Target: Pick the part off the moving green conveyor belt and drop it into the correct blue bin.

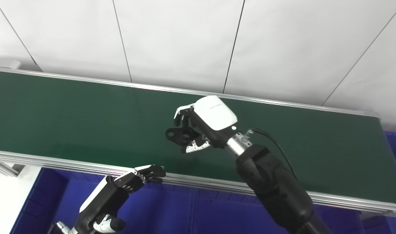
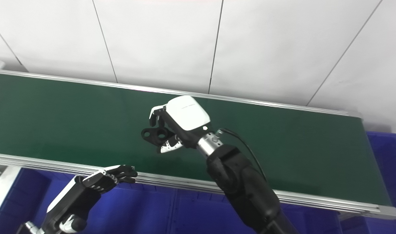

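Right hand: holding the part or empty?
Holding. The right hand has its fingers closed around the black part, over the belt.

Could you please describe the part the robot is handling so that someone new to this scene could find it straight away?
Start at the long green conveyor belt that crosses the picture under the white wall. Near its middle, the right hand with its white back is closed around a small black part. The part is the only loose thing over the belt, a flat black piece with round holes through it.
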You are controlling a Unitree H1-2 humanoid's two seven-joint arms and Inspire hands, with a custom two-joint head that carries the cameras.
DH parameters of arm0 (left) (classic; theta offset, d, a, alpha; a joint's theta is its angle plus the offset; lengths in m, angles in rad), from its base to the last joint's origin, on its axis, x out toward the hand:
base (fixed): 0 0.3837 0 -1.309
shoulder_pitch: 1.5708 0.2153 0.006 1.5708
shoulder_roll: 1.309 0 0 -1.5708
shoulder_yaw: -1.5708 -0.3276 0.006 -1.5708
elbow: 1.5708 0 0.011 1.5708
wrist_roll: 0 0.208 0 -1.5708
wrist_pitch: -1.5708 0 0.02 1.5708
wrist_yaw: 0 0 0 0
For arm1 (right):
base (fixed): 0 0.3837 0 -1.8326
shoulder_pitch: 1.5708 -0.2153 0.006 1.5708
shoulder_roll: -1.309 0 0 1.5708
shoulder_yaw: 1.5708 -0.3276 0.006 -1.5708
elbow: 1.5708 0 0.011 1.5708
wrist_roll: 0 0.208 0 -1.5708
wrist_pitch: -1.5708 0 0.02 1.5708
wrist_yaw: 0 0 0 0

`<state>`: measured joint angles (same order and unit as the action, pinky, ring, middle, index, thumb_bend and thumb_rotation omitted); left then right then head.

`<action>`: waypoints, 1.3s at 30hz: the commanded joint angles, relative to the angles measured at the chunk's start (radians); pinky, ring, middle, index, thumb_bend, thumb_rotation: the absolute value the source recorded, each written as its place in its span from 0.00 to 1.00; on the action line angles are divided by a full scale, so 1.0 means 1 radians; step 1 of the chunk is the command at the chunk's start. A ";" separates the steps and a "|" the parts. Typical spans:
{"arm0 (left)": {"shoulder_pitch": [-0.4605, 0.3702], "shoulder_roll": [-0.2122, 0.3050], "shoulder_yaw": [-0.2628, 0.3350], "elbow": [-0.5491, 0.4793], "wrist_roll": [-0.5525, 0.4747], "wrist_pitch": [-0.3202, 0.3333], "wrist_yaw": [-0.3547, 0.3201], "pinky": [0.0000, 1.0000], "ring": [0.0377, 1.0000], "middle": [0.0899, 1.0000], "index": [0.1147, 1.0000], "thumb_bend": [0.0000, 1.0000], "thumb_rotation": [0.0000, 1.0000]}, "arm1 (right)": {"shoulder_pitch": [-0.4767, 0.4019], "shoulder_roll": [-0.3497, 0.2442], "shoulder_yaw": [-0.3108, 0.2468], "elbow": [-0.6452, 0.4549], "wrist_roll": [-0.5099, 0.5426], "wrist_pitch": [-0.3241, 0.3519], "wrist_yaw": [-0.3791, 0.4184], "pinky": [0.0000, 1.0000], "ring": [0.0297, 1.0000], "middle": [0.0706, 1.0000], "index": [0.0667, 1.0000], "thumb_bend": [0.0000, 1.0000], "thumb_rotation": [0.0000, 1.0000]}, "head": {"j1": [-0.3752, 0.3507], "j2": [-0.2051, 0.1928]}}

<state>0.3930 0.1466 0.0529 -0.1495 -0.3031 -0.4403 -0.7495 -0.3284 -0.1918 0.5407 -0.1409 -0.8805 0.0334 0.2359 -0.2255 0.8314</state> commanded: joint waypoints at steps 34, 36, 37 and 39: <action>-0.032 0.126 -0.089 -0.088 -0.026 0.011 0.215 0.81 0.82 0.86 0.80 0.76 0.76 | 0.519 -0.131 -0.344 -0.562 -0.031 0.039 0.251 0.27 0.33 0.42 0.51 0.51 0.00 | -0.086 0.047; -0.035 0.134 -0.091 -0.087 -0.036 0.011 0.217 0.81 0.82 0.86 0.80 0.76 0.76 | 0.538 -0.134 -0.348 -0.561 -0.035 0.029 0.247 0.27 0.33 0.41 0.51 0.51 0.00 | -0.089 0.050; -0.037 0.137 -0.092 -0.086 -0.042 0.011 0.216 0.82 0.82 0.85 0.80 0.75 0.76 | 0.545 -0.135 -0.349 -0.559 -0.036 0.023 0.244 0.27 0.33 0.41 0.51 0.51 0.00 | -0.089 0.050; -0.043 0.148 -0.095 -0.082 -0.058 0.023 0.212 0.83 0.83 0.86 0.80 0.75 0.76 | 0.567 -0.143 -0.350 -0.560 -0.044 0.025 0.257 0.29 0.34 0.42 0.51 0.51 0.00 | -0.093 0.053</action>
<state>0.3618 0.2718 -0.0426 -0.1999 -0.3322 -0.4096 -0.5418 0.2377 -0.3227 0.2011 -0.6659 -0.9221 0.0825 0.4993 -0.3190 0.8851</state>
